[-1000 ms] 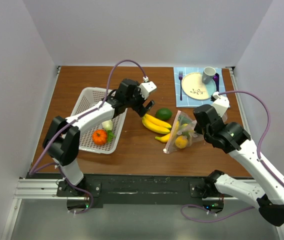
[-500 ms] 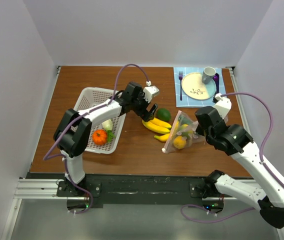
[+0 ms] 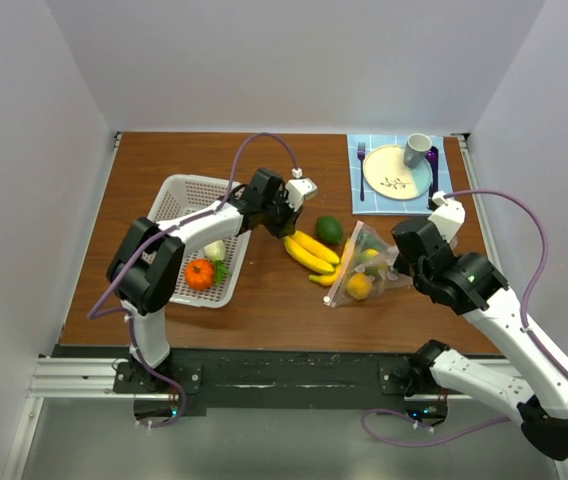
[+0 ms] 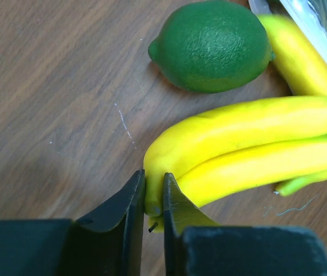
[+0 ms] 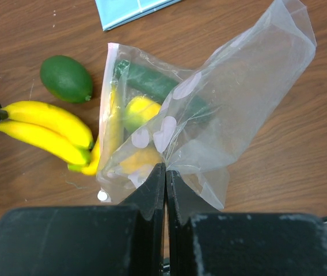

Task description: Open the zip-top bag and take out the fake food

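While the white basket (image 3: 179, 195), well left of the zip-top bag (image 5: 221, 98), held an orange fruit (image 3: 200, 273), the left gripper (image 4: 154, 192) was clamped on one end of the bananas (image 4: 250, 138), just left of the bag's mouth, likely to drag them clear. The right gripper (image 5: 165, 172) pinched the bag's film, apparently anchoring it; lemon (image 5: 137, 110) and cucumber (image 5: 152, 83) lay inside.

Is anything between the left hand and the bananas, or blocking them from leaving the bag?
Nothing visible. The left hand is shut on one end of the bananas, which lie outside the zip-top bag. The lime sits beside them, not between. The right hand pinches the bag.
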Motion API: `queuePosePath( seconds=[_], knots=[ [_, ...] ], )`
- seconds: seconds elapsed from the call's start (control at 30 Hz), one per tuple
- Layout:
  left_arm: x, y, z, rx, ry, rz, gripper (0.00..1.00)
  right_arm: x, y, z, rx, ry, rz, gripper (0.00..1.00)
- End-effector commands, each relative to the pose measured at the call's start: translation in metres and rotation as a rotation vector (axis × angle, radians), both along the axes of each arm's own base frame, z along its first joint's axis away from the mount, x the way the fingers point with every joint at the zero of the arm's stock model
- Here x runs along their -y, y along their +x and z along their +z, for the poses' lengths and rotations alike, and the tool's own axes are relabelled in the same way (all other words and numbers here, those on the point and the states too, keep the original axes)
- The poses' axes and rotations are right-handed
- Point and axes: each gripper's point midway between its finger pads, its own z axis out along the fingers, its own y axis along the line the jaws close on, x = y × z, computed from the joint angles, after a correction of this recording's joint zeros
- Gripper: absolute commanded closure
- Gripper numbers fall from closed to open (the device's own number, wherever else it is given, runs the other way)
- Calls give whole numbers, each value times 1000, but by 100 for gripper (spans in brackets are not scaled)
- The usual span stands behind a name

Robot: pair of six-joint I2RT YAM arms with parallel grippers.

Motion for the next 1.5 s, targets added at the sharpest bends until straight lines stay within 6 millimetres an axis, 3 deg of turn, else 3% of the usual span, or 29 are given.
queuePosePath(
  seconds=[0.0, 0.03, 0.2, 0.3, 0.33, 0.4, 0.43, 0.5, 0.53, 0.63, 0.73, 0.77, 0.83, 0.87, 0.97, 1.0, 1.07, 1.1, 1.2, 1.47],
  knots=[
    [2, 1, 8, 44, 11, -28, 92, 7, -2, -1, 11, -10, -35, 100],
    [4, 1, 11, 50, 7, -32, 100, 7, -2, -1, 14, -9, -39, 100],
    [4, 2, 22, 56, 9, -29, 100, 7, -2, -2, 12, -9, -38, 100],
    [2, 6, 50, 91, -3, -19, 100, 8, -3, -3, 9, -12, -37, 100],
    [1, 10, 71, 130, -19, -12, 100, 8, -3, -2, 11, -10, -37, 100],
    [-9, 12, 90, 146, -19, 1, 100, 8, -4, -4, 8, -10, -37, 100],
    [-12, 16, 112, 182, -39, 5, 100, 8, -4, -5, 5, -11, -36, 100],
    [-29, 18, 126, 177, -28, 24, 100, 8, -5, -6, 5, -9, -33, 100],
    [-32, 18, 145, 197, -53, 13, 100, 8, -5, -6, 4, -7, -33, 100],
    [-63, 17, 172, 205, -52, 41, 100, 7, -5, -8, 2, -3, -28, 100],
    [-101, 24, 196, 255, -48, 102, 100, 6, -6, -9, 1, 4, -24, 100],
    [-124, 33, 201, 279, -33, 145, 100, 6, -6, -10, 2, 6, -23, 100],
    [-152, 39, 203, 303, 1, 196, 100, 6, -7, -10, 1, 4, -21, 100],
    [-179, 48, 200, 316, 35, 242, 100, 7, -7, -10, 2, 3, -22, 100],
    [-233, 62, 183, 337, 109, 348, 100, 8, -8, -10, 5, 4, -23, 100],
    [-243, 61, 168, 317, 127, 366, 100, 8, -9, -10, 4, 5, -22, 100],
    [-264, 69, 155, 330, 165, 416, 100, 8, -9, -10, 4, 6, -21, 100],
    [-269, 67, 138, 298, 183, 425, 100, 8, -9, -10, 3, 8, -20, 100],
    [-280, 72, 117, 295, 209, 466, 100, 8, -10, -11, 2, 11, -25, 100],
    [-290, 94, 96, 311, 208, 554, 100, 9, -13, -13, 4, 23, -26, 100]
  ],
)
